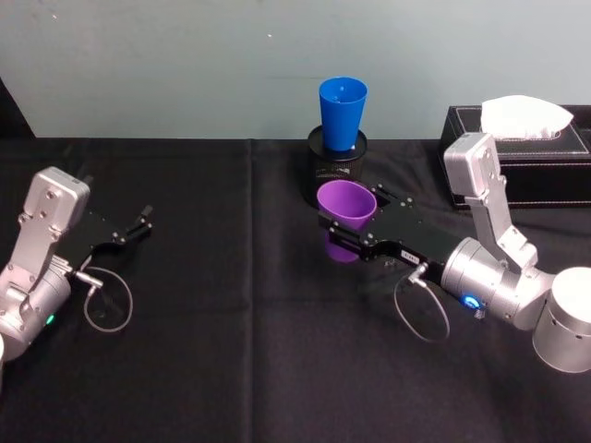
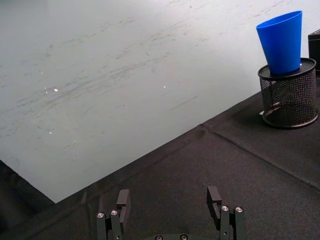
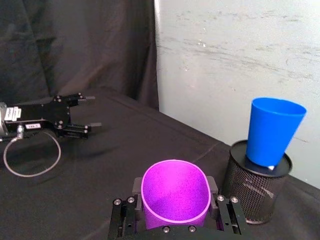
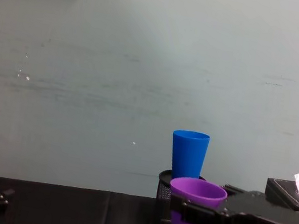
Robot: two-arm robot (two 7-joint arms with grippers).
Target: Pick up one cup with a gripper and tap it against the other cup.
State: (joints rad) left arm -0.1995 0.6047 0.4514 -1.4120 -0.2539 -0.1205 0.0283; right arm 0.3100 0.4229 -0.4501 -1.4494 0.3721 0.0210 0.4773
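Between the fingers of the right gripper: the purple cup is sitting upright, mouth up, with the fingers clamping it from both sides just under the rim.
Cup's place: it is hanging just in front of the black mesh pen holder, near the middle of the bench. I cannot tell whether its base is clearing the black cloth.
Blue cup: it is standing upright on the flat, closed top of the upturned pen holder, with all of its body rising above the mesh and a gap separating it from the purple cup.
Done: the pick is looking complete, with the grasp appearing square and firm.
Left to do: the tap is most likely already made, so only setting the purple cup down and letting go is remaining.
Next move: in the chest view the purple rim is lying about level with the holder's rim. The cup is likely going down and away from the blue cup next, to be put on the bench.
Edges: the wall is standing close behind the holder, and a black tissue box is lying to the right, near the right arm's upper link.
Open room: bare cloth is spreading to the left and in front of the purple cup.
Left gripper: it is resting well apart on the left side of the bench, fingers spread and holding nothing.
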